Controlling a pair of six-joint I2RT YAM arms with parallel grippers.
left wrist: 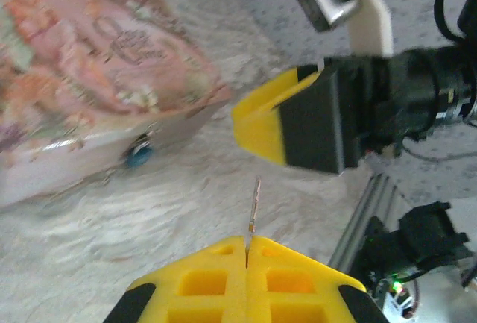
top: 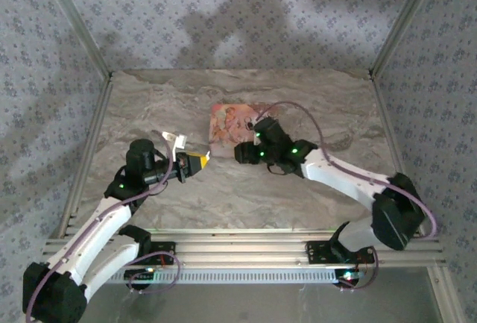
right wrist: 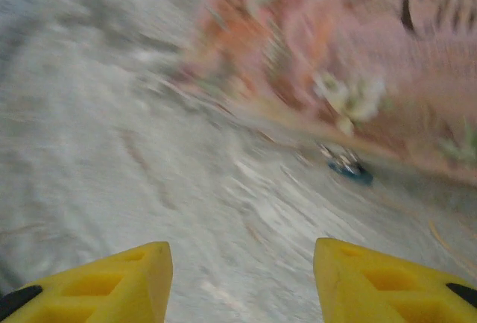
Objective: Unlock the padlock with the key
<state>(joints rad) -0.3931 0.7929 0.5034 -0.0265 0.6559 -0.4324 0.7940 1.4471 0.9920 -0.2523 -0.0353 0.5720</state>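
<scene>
The padlock (left wrist: 138, 155) is a tiny teal-blue body hanging at the front edge of the pink floral box (left wrist: 89, 77); the blurred right wrist view shows this padlock (right wrist: 350, 168) under the box's edge. My left gripper (left wrist: 247, 239) is shut on the key (left wrist: 255, 202), whose thin metal blade sticks out past the yellow fingertips, well short of the padlock. My right gripper (right wrist: 240, 263) is open over bare table with nothing between its fingers. From above, the left gripper (top: 200, 160) and right gripper (top: 240, 152) face each other just in front of the box (top: 231, 123).
One yellow finger (left wrist: 261, 125) of the right gripper hangs close above and ahead of the key's tip. The marble-patterned table (top: 298, 189) is fenced by a metal frame with patterned walls. A cable (top: 298, 110) loops over the right arm near the box.
</scene>
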